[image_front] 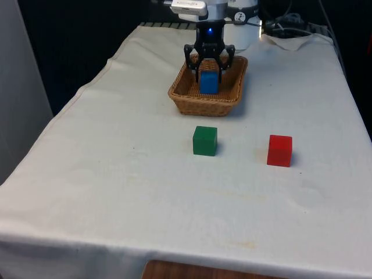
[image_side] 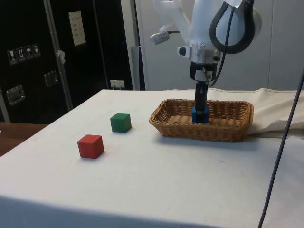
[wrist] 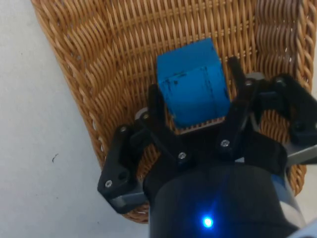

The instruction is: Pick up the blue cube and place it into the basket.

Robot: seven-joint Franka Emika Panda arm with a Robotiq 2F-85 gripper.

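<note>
Nearest the front camera, two cubes are sitting on the cloth (image_front: pixel 116 192), well apart from each other. The red cube (image_front: pixel 279 150) is lying toward the front view's right. The green cube (image_front: pixel 204 140) is lying just left of it and a little farther back. Neither is part of this task; both are staying outside the work area.

Farther back, the basket (image_front: pixel 197 106) is standing on the cloth, long side running away from the front camera. The gripper (image_front: pixel 208 65) is hanging down inside it, fingers (wrist: pixel 156 106) clenched on the blue cube (image_front: pixel 208 82), one finger on each side face. The cube is sitting low within the basket walls; the side view is placing it close to the wicker floor, but contact cannot be told.

Judgement: the step in hand is the release. To do it well, lower until the cube is resting on the floor, then open the fingers straight apart and lift vertically, keeping clear of the walls. The wrist view is showing the cube slightly turned between the fingers, so a drop from height could tip it.

Basket contents: the blue cube alone.
</note>
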